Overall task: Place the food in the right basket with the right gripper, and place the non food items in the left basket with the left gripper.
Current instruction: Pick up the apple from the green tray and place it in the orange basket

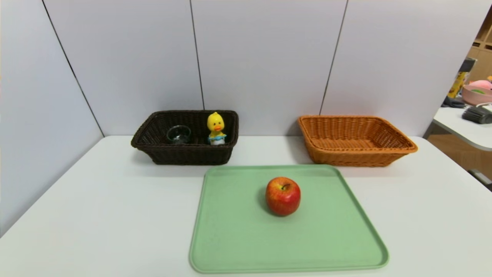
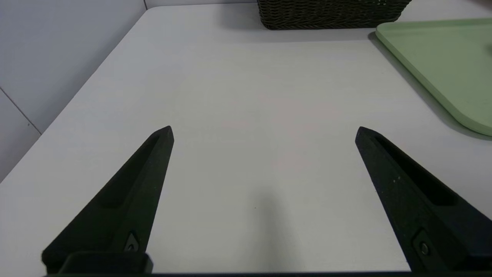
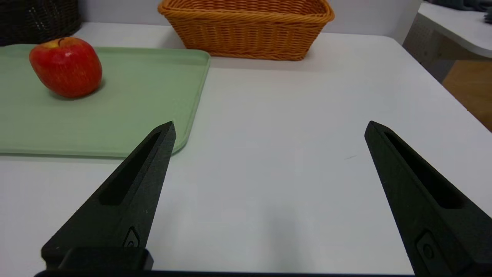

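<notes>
From the head view we've got a white table (image 1: 77,215) with a green tray (image 1: 238,238) sitting near us in the middle, and the apple (image 1: 283,196) is on it, about at the tray's centre, stem up. Far left is the dark basket (image 1: 184,154), and the glass cup (image 1: 178,134) and the duck toy (image 1: 216,129) are already inside it, cup on the left, duck upright beside it. Far right is the orange basket (image 1: 353,154), nothing in it that we can see. Neither arm shows up here.

In the left wrist view, the left gripper (image 2: 264,132) hangs over bare table at the near left, jaws spread wide with nothing between them. The dark basket is straight ahead at the far edge and a corner of the tray pokes in on the right.

In the right wrist view, the right gripper (image 3: 270,127) is also wide open and empty, low over the table just off the tray's near right corner. The apple lies ahead and off to the left of it, well apart, while the orange basket sits far ahead, roughly in line with the gripper.

So we'd say the non-food side looks done and only the apple is left. It's round, so no long axis to worry about. The right arm is the nearer one and needs to swing left and forward to get the jaws around it.
</notes>
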Robot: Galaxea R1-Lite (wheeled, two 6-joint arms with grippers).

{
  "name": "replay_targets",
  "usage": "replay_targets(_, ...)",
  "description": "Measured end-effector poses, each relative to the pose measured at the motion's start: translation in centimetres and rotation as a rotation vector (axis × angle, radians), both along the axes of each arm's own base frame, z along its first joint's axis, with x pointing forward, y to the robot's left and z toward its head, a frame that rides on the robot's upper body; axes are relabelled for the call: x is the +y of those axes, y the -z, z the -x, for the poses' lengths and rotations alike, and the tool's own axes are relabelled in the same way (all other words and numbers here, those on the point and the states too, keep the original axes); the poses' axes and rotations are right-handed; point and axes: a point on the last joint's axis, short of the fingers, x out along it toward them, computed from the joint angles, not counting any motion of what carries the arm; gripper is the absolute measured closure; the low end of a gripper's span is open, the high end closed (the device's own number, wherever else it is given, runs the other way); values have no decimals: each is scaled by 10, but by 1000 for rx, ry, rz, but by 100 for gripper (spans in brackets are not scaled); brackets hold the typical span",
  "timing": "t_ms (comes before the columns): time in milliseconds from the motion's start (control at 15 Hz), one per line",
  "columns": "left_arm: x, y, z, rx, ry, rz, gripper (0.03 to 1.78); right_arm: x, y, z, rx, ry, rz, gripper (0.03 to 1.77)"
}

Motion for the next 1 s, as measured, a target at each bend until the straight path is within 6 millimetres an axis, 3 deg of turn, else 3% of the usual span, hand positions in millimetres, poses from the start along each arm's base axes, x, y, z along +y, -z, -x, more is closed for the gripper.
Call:
replay_targets(200,0,0,0,0,0,0,12,0,-33,-3,88,-19,2,10)
replay_targets(400,0,0,0,0,0,0,12,0,-63,-18,203,-40,5,10)
replay_targets(733,0,0,0,0,0,0,12,6,-106,-72,374,-152,16,10)
replay_targets(1000,0,0,0,0,0,0,12,23,-128,-120,491,-271,47,10)
